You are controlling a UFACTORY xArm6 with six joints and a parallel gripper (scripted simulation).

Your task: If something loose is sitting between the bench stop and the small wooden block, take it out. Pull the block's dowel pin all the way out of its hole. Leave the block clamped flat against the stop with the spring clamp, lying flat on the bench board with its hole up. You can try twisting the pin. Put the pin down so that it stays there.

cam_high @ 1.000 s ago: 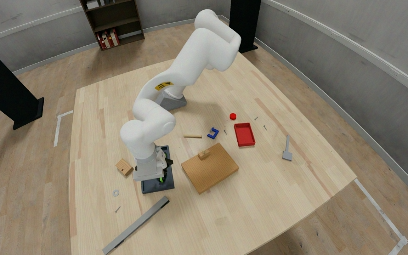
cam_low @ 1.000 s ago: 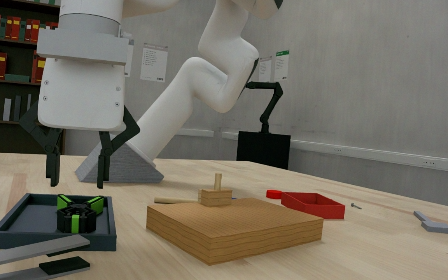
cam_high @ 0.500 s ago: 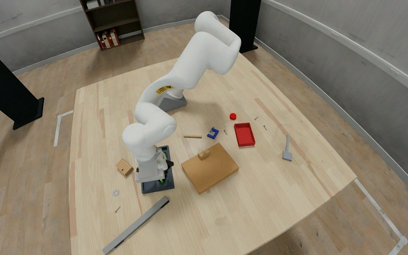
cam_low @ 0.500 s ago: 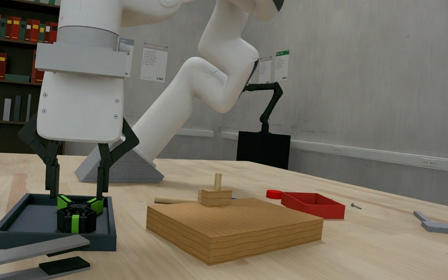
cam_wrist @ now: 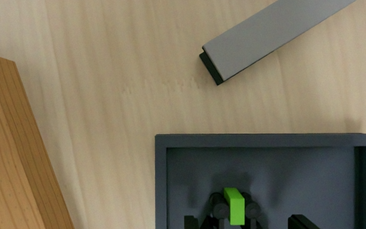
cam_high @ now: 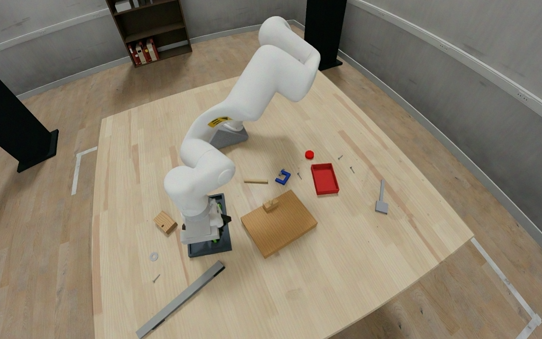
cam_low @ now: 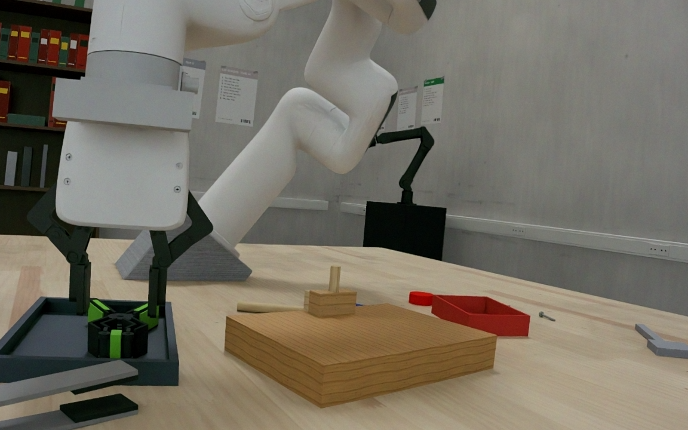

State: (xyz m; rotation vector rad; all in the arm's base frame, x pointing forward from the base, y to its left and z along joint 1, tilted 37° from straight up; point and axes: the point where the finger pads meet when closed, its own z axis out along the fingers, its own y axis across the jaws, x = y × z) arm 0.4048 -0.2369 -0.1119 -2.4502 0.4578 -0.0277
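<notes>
The small wooden block [cam_high: 270, 205] [cam_low: 331, 301] sits on the far edge of the bench board [cam_high: 278, 221] [cam_low: 359, 347], with its dowel pin [cam_low: 334, 279] standing upright in its hole. I cannot make out the bench stop apart from the block. The black and green spring clamp [cam_low: 116, 331] [cam_wrist: 234, 207] lies in a grey tray [cam_high: 210, 241] [cam_low: 79, 342] left of the board. My gripper [cam_low: 117, 312] [cam_wrist: 246, 222] is open, lowered into the tray, with one finger on each side of the clamp's green handles.
A loose dowel [cam_high: 255, 181] and a blue clamp [cam_high: 280, 175] lie behind the board. A red tray [cam_high: 324, 178], red cap [cam_high: 309, 154] and grey tool [cam_high: 381, 197] lie to the right. A wood offcut [cam_high: 165, 221], a washer [cam_high: 151, 255] and a grey bar [cam_high: 180, 299] [cam_wrist: 272, 35] lie near the grey tray.
</notes>
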